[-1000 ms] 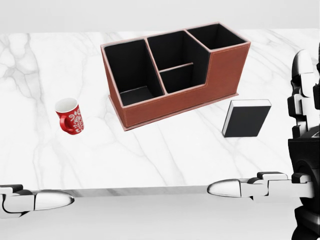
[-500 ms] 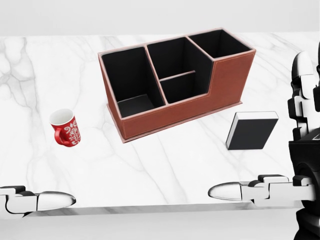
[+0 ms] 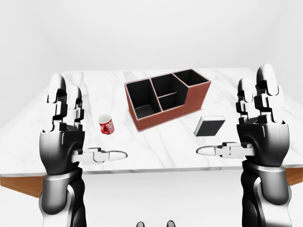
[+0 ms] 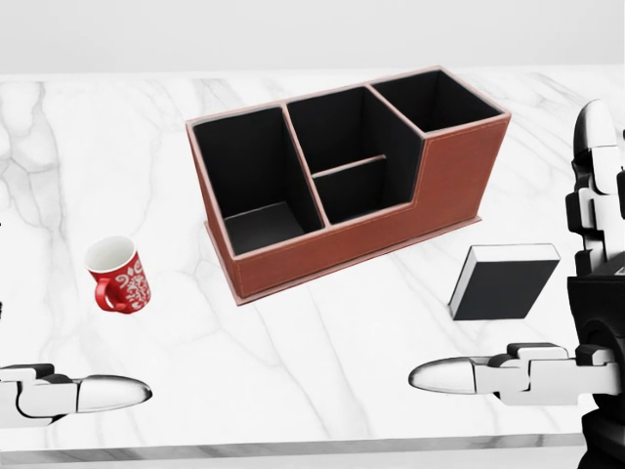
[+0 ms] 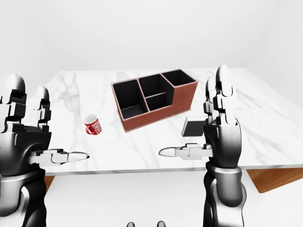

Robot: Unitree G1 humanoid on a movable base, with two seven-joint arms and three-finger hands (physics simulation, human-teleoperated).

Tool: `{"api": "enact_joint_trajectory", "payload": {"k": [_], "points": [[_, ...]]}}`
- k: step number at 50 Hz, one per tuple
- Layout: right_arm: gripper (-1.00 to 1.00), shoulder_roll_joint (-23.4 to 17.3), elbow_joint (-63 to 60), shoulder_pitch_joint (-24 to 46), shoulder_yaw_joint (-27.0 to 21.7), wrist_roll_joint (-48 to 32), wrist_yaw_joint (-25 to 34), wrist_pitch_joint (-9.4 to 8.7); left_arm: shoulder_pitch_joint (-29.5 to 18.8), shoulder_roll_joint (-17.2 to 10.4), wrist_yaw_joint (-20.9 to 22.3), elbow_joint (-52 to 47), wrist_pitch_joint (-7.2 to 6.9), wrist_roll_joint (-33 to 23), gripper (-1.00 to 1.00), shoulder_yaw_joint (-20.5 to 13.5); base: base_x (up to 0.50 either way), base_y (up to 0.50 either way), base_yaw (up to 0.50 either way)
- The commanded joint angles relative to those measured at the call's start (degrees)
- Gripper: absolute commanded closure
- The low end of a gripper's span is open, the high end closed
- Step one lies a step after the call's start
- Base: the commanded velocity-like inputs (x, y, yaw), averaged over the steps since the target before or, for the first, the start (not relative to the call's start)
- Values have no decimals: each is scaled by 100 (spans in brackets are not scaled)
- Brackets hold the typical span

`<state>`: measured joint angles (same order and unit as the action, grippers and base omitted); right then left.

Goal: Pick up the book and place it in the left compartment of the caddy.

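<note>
On the marble table (image 4: 322, 352) we had the book (image 4: 500, 283) standing upright at about 4 o'clock from the caddy (image 4: 352, 176) in the head view, near its tall end wall but apart from it. Left compartment (image 4: 252, 171) sat at the 9 o'clock end, empty as far as we could see. Red mug (image 4: 118, 276) stood at 8 o'clock from the caddy, well apart.

Risks, as we judged them: the book lay flat, so fingers could fail to get under an edge and just push it across the marble, maybe into the caddy wall. It also stood at the end opposite the target, so the carry had to cross the other compartments; dropping early would land it in the wrong slot. A tilted book could catch the divider or rim.

Right hand (image 3: 258, 118) was raised, fingers upright and fully spread, thumb out sideways, holding nothing, touching nothing, short of the book. Left hand (image 3: 64, 123) same: wide open, empty, clear of the mug.
</note>
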<state>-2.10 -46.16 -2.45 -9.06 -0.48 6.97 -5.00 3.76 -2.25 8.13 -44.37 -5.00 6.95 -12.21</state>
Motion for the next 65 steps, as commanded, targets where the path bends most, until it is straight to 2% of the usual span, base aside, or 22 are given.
{"api": "enact_joint_trajectory", "payload": {"k": [1, 65], "points": [[-100, 0, -11, -26, -20, 28, 16, 0, -21, -4, 1, 80, 0, -32, -100, 24, 16, 0, 0], [-100, 26, 4, -115, 37, -58, 99, 0, 83, 26, 54, 202, 0, -70, -100, 63, 16, 0, 0]]}}
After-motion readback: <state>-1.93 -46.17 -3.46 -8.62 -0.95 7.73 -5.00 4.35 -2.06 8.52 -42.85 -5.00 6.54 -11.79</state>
